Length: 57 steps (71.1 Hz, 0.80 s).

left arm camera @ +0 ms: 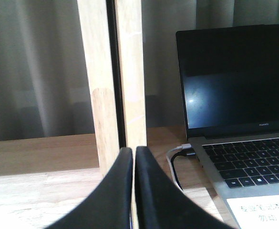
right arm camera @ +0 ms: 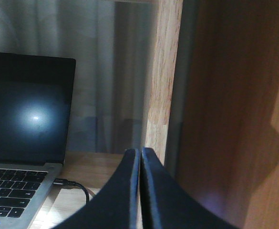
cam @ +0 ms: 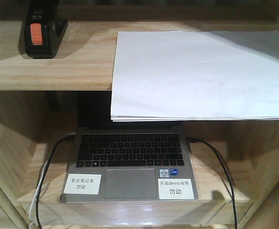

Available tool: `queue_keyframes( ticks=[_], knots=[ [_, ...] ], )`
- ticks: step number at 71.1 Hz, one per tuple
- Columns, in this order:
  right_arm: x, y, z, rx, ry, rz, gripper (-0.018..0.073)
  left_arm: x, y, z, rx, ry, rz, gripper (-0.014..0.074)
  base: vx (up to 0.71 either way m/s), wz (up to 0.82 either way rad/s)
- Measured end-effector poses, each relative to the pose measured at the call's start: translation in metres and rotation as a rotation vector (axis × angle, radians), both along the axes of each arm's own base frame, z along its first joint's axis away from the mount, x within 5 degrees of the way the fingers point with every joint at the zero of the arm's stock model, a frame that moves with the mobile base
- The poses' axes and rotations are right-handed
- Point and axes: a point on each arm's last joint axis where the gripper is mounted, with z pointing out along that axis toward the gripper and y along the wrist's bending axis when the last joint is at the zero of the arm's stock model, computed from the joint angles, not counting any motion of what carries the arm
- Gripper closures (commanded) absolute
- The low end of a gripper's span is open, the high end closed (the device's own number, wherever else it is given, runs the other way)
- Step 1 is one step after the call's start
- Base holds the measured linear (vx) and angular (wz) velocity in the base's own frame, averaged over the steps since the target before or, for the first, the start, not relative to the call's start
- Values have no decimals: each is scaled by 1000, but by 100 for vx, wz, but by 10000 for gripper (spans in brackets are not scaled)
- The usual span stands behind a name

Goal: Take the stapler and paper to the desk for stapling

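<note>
Stapler (cam: 40,29) and overhanging paper (cam: 201,74) on upper shelf (cam: 72,67) — laptop (cam: 129,150) below, left claw (left arm camera: 133,157), right claw (right arm camera: 141,157) closed, empty

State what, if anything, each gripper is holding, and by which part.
Nothing is held. The left gripper and the right gripper are both shut on nothing; the stapler and paper lie on the upper shelf.

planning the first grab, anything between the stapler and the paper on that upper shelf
Nothing: in the front-facing view only bare shelf board separates the stapler from the paper.
</note>
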Motion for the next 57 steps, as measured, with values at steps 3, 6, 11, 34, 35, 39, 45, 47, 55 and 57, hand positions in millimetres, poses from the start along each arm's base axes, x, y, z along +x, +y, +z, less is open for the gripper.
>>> queue_keyframes(
  ticks=[3, 6, 11, 34, 35, 39, 45, 47, 55, 57],
  knots=[
    [0, 0, 0, 0, 0, 0, 569, 0, 0, 0, 0, 0, 0, 603, 0, 0],
    [0, 0, 0, 0, 0, 0, 569, 0, 0, 0, 0, 0, 0, 603, 0, 0],
    [0, 0, 0, 0, 0, 0, 569, 0, 0, 0, 0, 0, 0, 603, 0, 0],
    [0, 0, 0, 1, 0, 0, 569, 0, 0, 0, 0, 0, 0, 603, 0, 0],
    [0, 0, 0, 1, 0, 0, 569, 0, 0, 0, 0, 0, 0, 603, 0, 0],
    [0, 0, 0, 1, 0, 0, 569, 0, 0, 0, 0, 0, 0, 603, 0, 0],
    [0, 0, 0, 1, 0, 0, 569, 0, 0, 0, 0, 0, 0, 603, 0, 0],
    [0, 0, 0, 1, 0, 0, 569, 0, 0, 0, 0, 0, 0, 603, 0, 0],
    [0, 0, 0, 1, 0, 0, 569, 0, 0, 0, 0, 0, 0, 603, 0, 0],
    [0, 0, 0, 1, 0, 0, 569, 0, 0, 0, 0, 0, 0, 603, 0, 0]
  ],
)
